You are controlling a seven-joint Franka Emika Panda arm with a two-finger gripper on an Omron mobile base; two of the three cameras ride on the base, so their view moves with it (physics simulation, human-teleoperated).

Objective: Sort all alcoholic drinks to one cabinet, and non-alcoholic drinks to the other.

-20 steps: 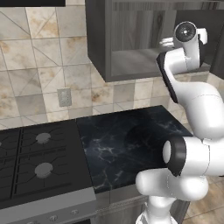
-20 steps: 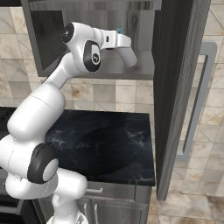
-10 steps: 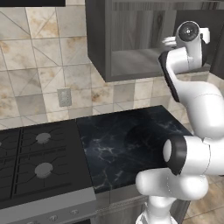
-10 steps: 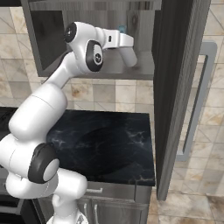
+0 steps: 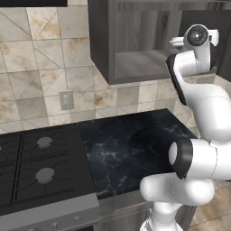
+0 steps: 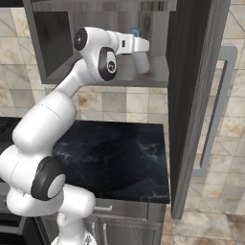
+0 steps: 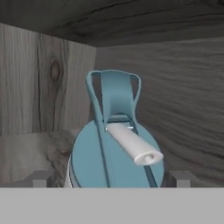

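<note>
A non-alcoholic drink, the white bottle with a teal flip lid (image 7: 114, 144) and white spout, stands on the shelf inside the open dark grey wood-grain cabinet (image 5: 135, 63). Its teal lid (image 6: 135, 31) peeks above my hand. My gripper (image 7: 111, 178) is open, with a fingertip (image 7: 39, 178) on each side of the bottle and a gap between each tip and the bottle. My gripper (image 6: 142, 64) reaches into the cabinet opening at shelf height. The alcoholic drinks are out of view.
The cabinet's tall door (image 6: 191, 95) stands open to the right of my arm, its pale bar handle (image 6: 217, 110) facing out. Below lie a black marble counter (image 5: 131, 144) and a stove (image 5: 40, 167); an outlet (image 5: 66, 100) sits on the tiled wall.
The arm has shifted only slightly. The hand stays in the cabinet opening at the bottle.
</note>
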